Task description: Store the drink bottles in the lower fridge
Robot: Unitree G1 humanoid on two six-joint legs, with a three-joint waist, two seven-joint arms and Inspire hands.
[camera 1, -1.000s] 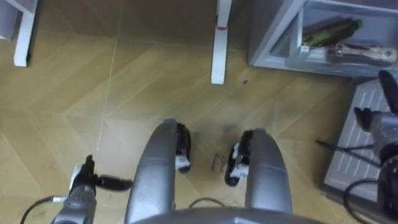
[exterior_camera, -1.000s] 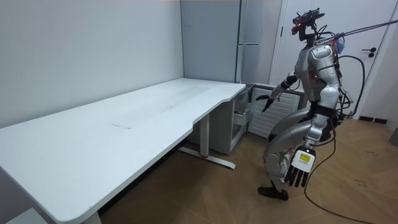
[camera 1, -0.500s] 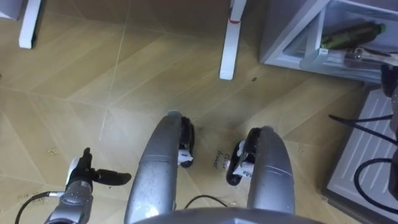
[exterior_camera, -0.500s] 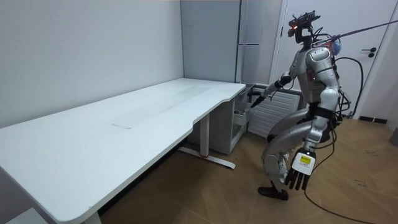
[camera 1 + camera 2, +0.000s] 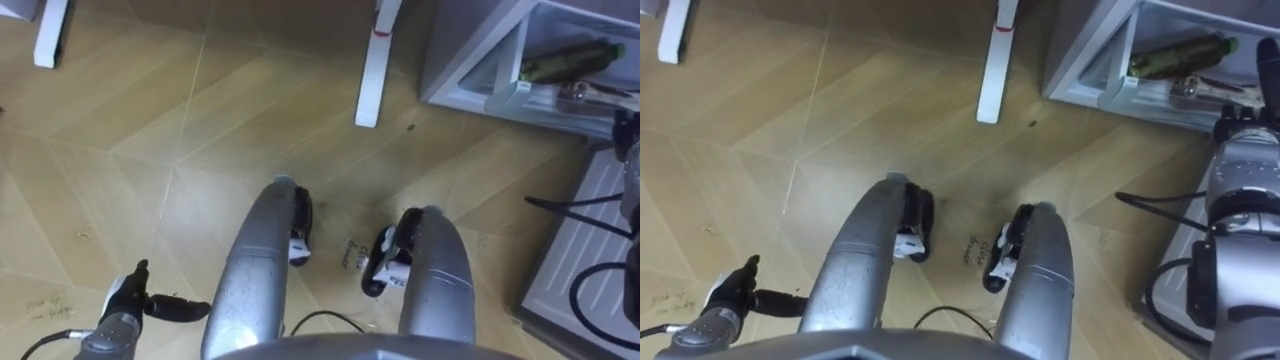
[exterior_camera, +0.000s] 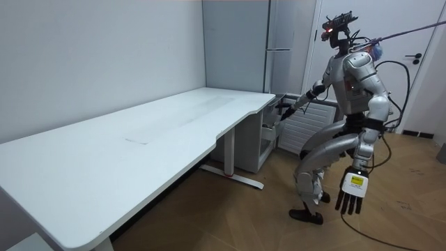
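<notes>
A green bottle (image 5: 565, 57) is lying on its side on a shelf inside the open lower fridge (image 5: 475, 55), close to the shelf's front edge, with a paler item (image 5: 590, 90) of unclear kind just in front. The right hand (image 5: 1245, 145) is hovering at the compartment's right side, its grip impossible to tell, while the left hand (image 6: 352, 192) is hanging slack and empty above the wooden floor (image 5: 150, 150). The step looks like settling drinks inside. The smooth, round bottle is probably prone to rolling, so nestling it against the shelf's clear lip (image 5: 500, 95) and steering the arm clear of the ribbed white door (image 5: 580, 240) seems wise.
</notes>
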